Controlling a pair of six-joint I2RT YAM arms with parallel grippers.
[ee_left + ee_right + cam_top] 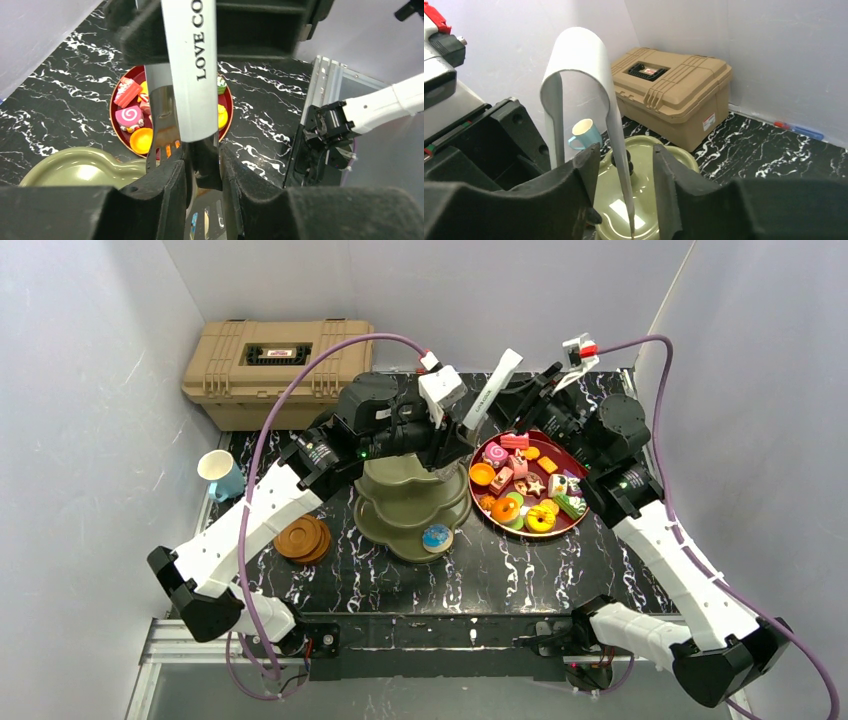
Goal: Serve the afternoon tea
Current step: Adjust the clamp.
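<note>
so the left gripper [202, 170] is clenched on the lower end of a pair of white tongs [192, 75], at least that's how its wrist cam reads, with a black finger on either side of the blades and no slack I can see. The right gripper [626, 155] is the opposite: its jaws stand apart with one tong blade hanging loose in the gap, touching neither side, so I'd call it released. Both pincers meet at the same tool, which looks to me like a pass from one arm to the other. The tongs sit tilted, bend end up, over the gap between the olive-green stand [395, 500] and the dark-red plate [226, 100]. That makes sense if the plan is to pinch pastries [520, 485] off the plate and drop them on the tiers, and the two are parked just beside each other so the trip is short. Only one pastry [437, 537] is on the bottom tier so far; the rest are on the plate. The brown saucers [303, 538] are stacked left of the stand, and the white-and-blue cup [220, 473] is further left by the wall. The tongs read "LOVE CO", with the rest cut off. The tan toolbox [275, 365] at the back has stickers, but they're too small to read
</note>
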